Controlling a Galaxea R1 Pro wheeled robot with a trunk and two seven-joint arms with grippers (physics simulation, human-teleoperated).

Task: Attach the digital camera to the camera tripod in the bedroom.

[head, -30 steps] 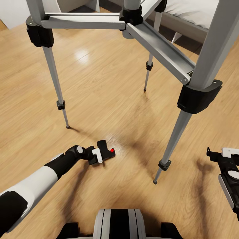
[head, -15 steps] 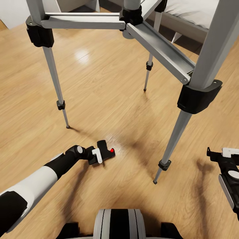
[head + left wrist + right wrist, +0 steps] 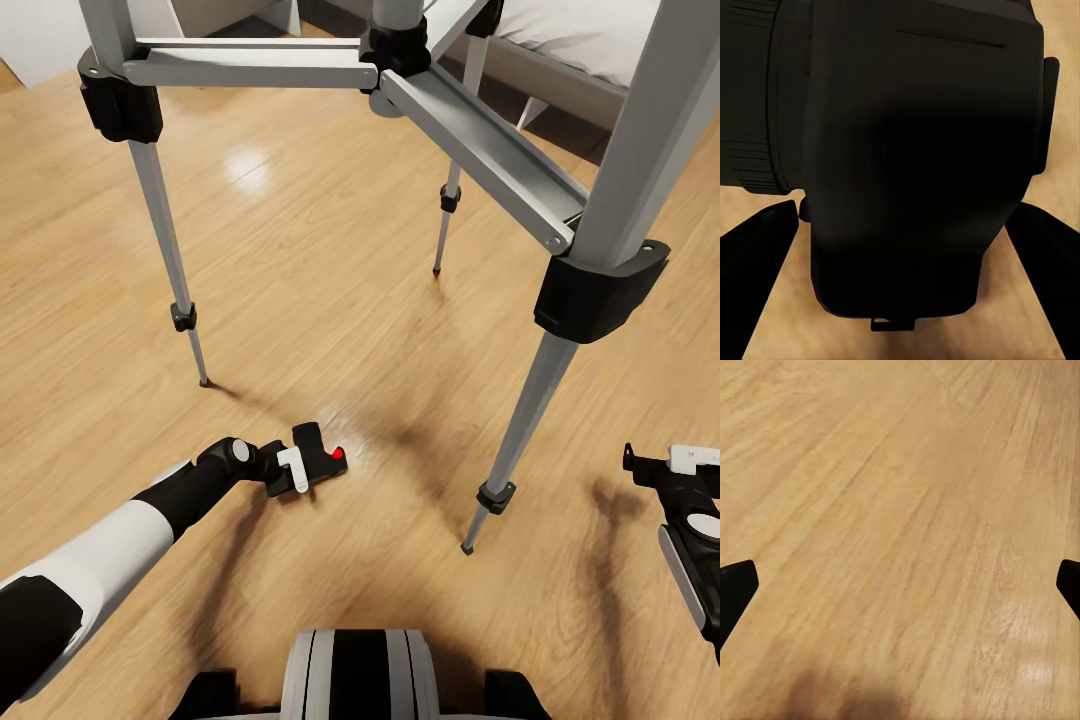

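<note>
Nearest the head camera, the robot's own trunk (image 3: 358,675) shows as a black-and-white rounded shape at the bottom edge. The left arm (image 3: 110,545) reaches forward and down to the wood floor (image 3: 300,270), ending in the left gripper (image 3: 297,468), which is at the digital camera (image 3: 322,455). The camera lies on the floor, black and boxy, with its round red button (image 3: 338,453) facing away from the arm. In the left wrist view the camera body (image 3: 907,150) sits large and dark between the two black fingers (image 3: 757,247), which stand spread on either side of it with the fingertips right up at its sides and floor showing between each finger and the body only below the tips; whether they press on it cannot be told.

At the right edge of the head view the right gripper (image 3: 668,462) hangs above the floor, well apart from the camera. In the right wrist view its fingers (image 3: 735,589) show as dark tips at opposite sides, spread wide, with bare floor (image 3: 900,525) between them and nothing held.

Beyond the grippers stands the camera tripod (image 3: 400,45). Its nearest silver leg (image 3: 560,360) comes down to a black foot just right of the camera, a second leg (image 3: 160,220) plants to the left, and a third (image 3: 450,200) further back. Flat silver braces join at a black centre hub. Behind it, the grey bed (image 3: 570,40) with its white mattress fills the far right corner.
</note>
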